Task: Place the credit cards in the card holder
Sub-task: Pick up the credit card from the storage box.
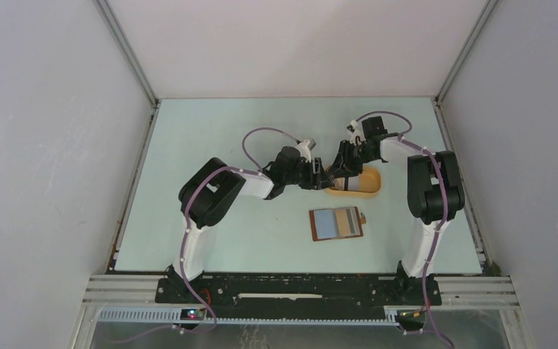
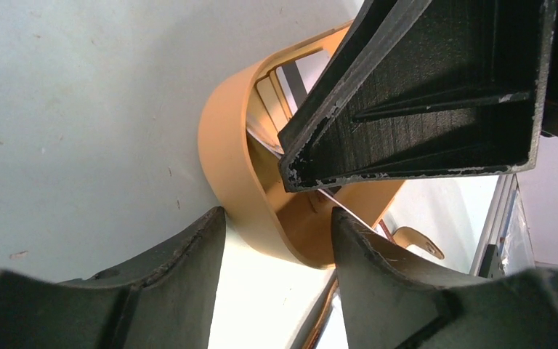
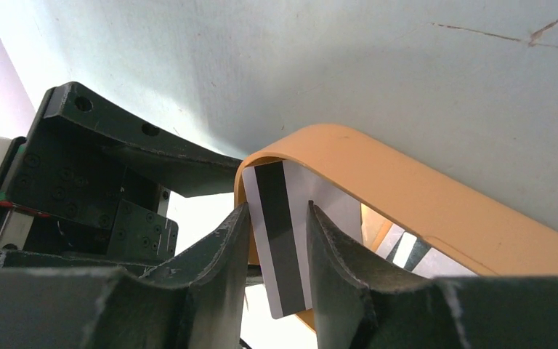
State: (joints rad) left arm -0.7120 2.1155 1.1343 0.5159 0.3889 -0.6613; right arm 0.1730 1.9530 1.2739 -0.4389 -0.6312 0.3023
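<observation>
An orange oval tray [image 1: 369,185] holds the credit cards. One white card with a dark stripe [image 3: 279,233] leans up against the tray's end wall, its face showing in the gap between my right gripper's [image 3: 275,218] parted fingers, and its right side runs behind the right finger. More striped cards [image 3: 407,251] lie deeper in the tray. My left gripper [image 2: 278,222] is open at the tray's rounded end [image 2: 225,153], gripping nothing. The reddish-brown card holder [image 1: 337,223] lies open nearer the bases, a bluish card [image 1: 325,224] on its left half.
Both grippers crowd the tray's left end, the right gripper's black finger [image 2: 436,87] close above the left one. The card holder's snap tab [image 2: 420,241] shows past the tray. Grey walls close in the table on three sides.
</observation>
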